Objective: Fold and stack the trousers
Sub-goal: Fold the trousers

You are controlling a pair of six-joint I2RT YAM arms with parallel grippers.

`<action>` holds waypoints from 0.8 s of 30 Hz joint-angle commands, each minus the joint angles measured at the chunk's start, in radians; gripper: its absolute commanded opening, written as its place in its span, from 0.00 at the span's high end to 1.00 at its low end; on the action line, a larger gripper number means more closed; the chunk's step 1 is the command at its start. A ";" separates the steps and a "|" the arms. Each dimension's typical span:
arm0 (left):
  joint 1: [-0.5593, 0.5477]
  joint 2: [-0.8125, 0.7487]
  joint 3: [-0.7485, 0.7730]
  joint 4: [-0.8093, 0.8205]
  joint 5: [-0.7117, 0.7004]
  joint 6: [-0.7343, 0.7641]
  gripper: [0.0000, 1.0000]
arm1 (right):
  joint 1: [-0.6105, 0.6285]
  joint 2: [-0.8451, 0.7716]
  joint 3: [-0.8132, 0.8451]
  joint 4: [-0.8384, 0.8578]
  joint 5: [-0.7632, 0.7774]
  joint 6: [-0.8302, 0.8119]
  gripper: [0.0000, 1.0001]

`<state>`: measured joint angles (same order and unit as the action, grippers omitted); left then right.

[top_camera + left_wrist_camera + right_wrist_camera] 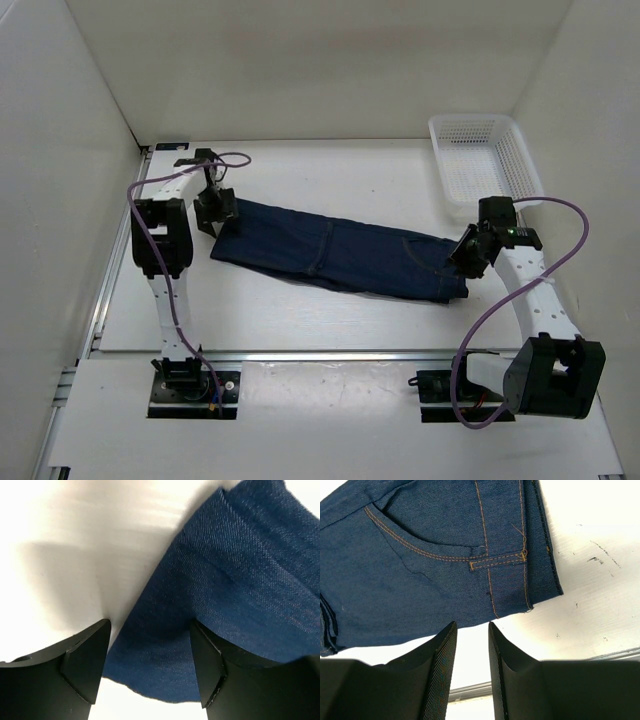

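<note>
On the left, the left arm reaches far across the white counter (300, 320). Its black left pincer (215, 210) tips down over the leg ends of the dark navy denim trousers (340, 255), jaws wide, with cloth lying loose between them. The trousers lie in a long band across the middle, legs left and waist right. A neat fold probably needs a corner grip at each end. The right arm bends inward, with the right pincer (466, 256) narrow and empty beside the waistband. A white plastic mesh basket (485, 155) sits far right.
</note>
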<state>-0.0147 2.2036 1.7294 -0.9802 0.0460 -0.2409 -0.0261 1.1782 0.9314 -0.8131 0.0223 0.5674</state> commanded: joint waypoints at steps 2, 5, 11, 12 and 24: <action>0.009 0.021 0.013 -0.006 0.015 0.028 0.26 | -0.005 -0.006 0.018 -0.001 -0.019 -0.017 0.63; 0.009 0.008 0.002 -0.006 0.002 0.003 0.52 | -0.005 -0.006 0.027 -0.001 -0.019 -0.017 0.63; 0.019 -0.042 0.002 -0.018 -0.027 -0.026 0.90 | -0.005 0.003 0.027 0.009 -0.030 -0.017 0.63; 0.019 -0.065 0.002 -0.018 -0.052 -0.040 0.90 | -0.005 0.003 0.027 0.009 -0.039 -0.017 0.63; 0.190 -0.340 -0.027 -0.072 -0.339 -0.167 0.90 | 0.023 0.156 0.050 0.075 -0.112 -0.046 0.57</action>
<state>0.1654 1.9930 1.6943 -1.0245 -0.1402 -0.3668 -0.0059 1.3010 0.9466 -0.7818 -0.0383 0.5518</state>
